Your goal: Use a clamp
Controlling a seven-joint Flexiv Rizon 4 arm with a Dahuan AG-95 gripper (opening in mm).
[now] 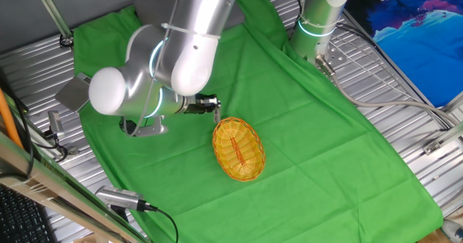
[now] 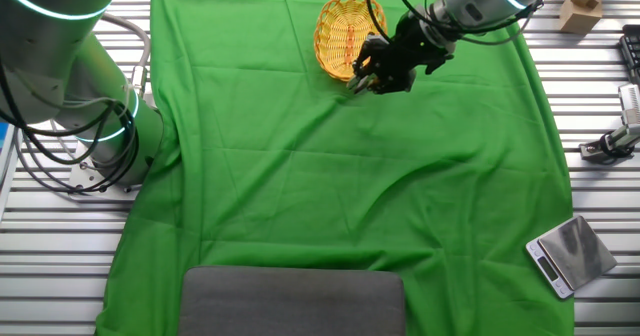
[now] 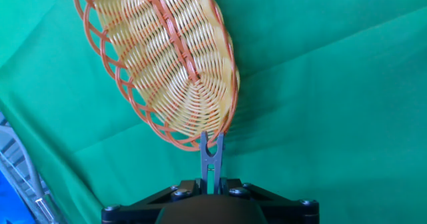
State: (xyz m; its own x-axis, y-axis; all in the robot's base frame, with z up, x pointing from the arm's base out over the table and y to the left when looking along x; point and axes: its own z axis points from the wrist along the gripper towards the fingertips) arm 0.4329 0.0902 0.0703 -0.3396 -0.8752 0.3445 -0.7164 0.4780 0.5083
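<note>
The gripper [image 3: 211, 188] holds the clamp [image 3: 211, 159], prongs touching the wicker basket [image 3: 160, 57] rim.

Hand view: gripper [image 3: 211, 192] cut off by bottom edge, fingertips hidden under dark housing, clamp [image 3: 211, 163] rear end buried between them. Wicker basket [image 3: 160, 57] clipped by top edge. One fixed view: clamp too small to tell; gripper body shows past silver arm [image 1: 181, 55].
</note>
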